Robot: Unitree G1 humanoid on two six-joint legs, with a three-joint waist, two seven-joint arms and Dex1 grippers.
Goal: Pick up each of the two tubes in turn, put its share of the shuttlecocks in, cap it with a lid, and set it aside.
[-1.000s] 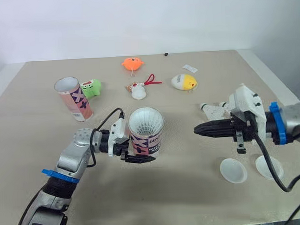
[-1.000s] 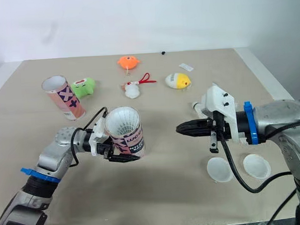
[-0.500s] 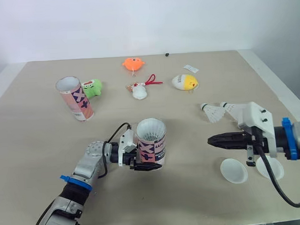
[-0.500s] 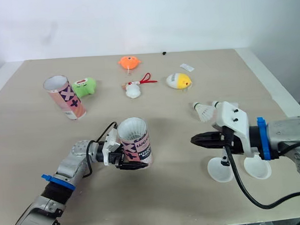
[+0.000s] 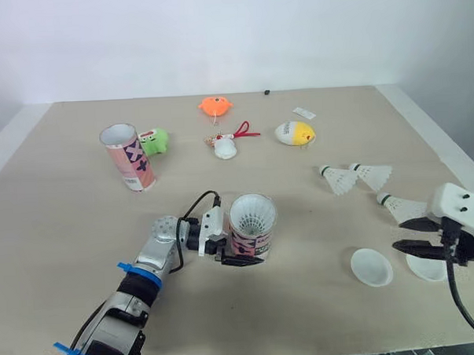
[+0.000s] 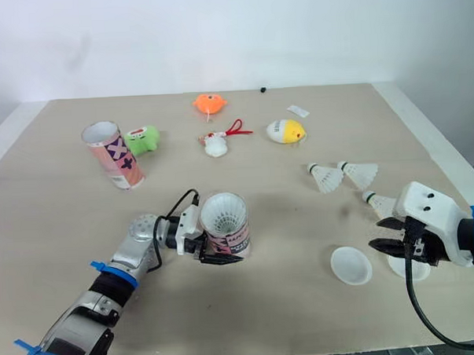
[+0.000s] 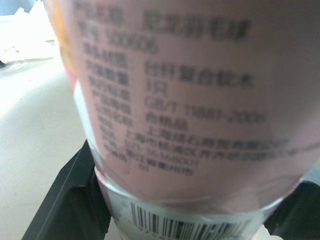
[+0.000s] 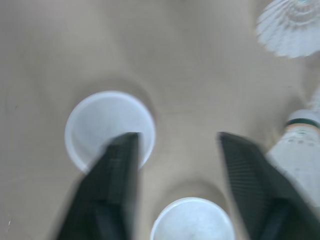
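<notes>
While the left gripper (image 5: pixel 242 252) is clamping the tube (image 5: pixel 252 224) upright at front-centre, the right gripper (image 5: pixel 417 239) is hovering open over two lids (image 5: pixel 371 267); the pick is demanding one rim centred — never both.

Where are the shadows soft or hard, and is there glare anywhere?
Left eye view: even light, only faint soft shadows under the shuttlecocks and tube, no glare on the table. Right wrist view: a soft shadow rims each lid. Left wrist view: a washed-out bright patch beyond the tube.
</notes>
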